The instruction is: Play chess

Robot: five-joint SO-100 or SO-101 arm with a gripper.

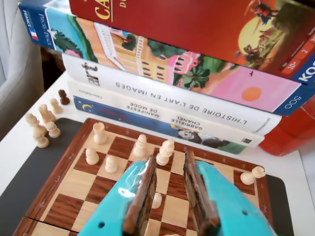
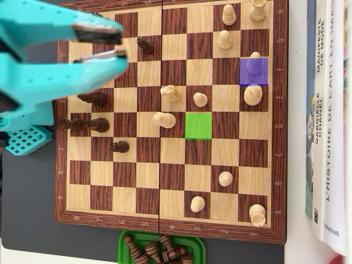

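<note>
The wooden chessboard (image 2: 181,217) fills the overhead view, with dark pieces on its left half and pale ones on its right. One pale piece (image 2: 254,65) stands on a square tinted purple; a square tinted green (image 2: 198,125) is bare. My teal gripper (image 2: 121,45) hovers over the board's upper left, open and holding nothing, with a dark pawn (image 2: 146,44) just beyond its tips. In the wrist view the gripper (image 1: 170,162) is open above the board (image 1: 74,194). A pale pawn (image 1: 156,199) shows low in the gap, on the board.
A green tray (image 2: 125,242) with several captured dark pieces sits below the board's bottom edge. A stack of books (image 1: 172,105) rises just past the far side of the board. Several pale pieces (image 1: 42,123) and a dark one (image 1: 64,97) stand off the board.
</note>
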